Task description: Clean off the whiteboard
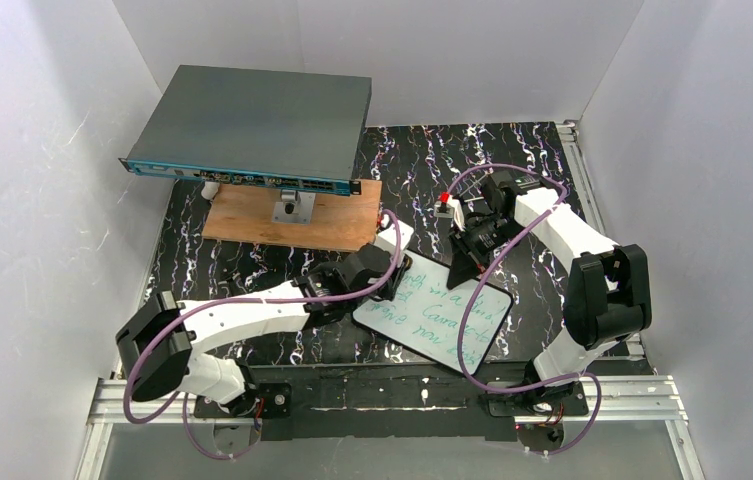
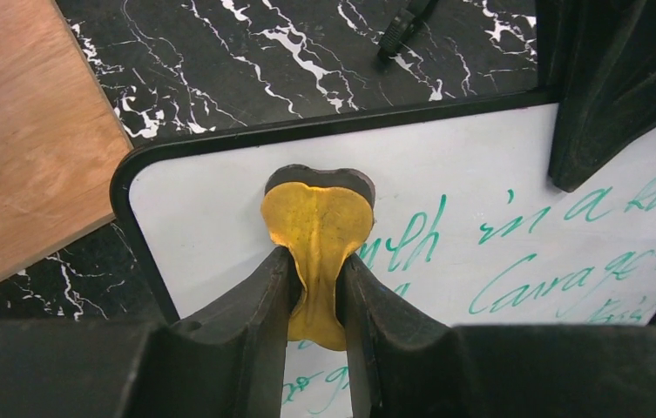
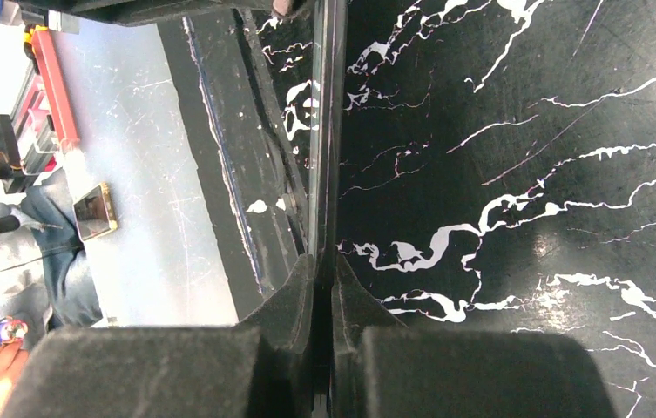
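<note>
- The whiteboard (image 1: 442,320) sits on the table (image 1: 542,160) near the front edge, between the two arms, and is turned askew to the table edges.
- It is a flat white rectangle with rounded corners. The left wrist view shows a smooth, glossy face bounded by a thin dark rim (image 2: 132,174).
- Green handwriting (image 2: 516,287) in slanted cursive lines covers most of the face. The corner nearest the left arm is bare white.
- The left claw (image 2: 315,261) is clamped on a yellow pad (image 2: 317,218). The pad is soft and creased, pinched narrow between the fingers and flaring into a rounded lobe with a dark backing.
- The pad rests on the bare white corner, just beside the first green words.
- The right claw (image 3: 324,266) is closed on the far edge of the whiteboard. In the right wrist view, the board appears edge-on as a thin strip rising from between the fingers.
- The claw fingers are matt black, moulded and wedge-shaped.
- The table surface is black with white marble-like veining and a slight sheen.
- A brown wooden plank (image 1: 252,215) with visible grain lies flat at the back left of the table.
- A large grey flat box (image 1: 252,125) with a blue front edge stands over the plank, well apart from the whiteboard.
</note>
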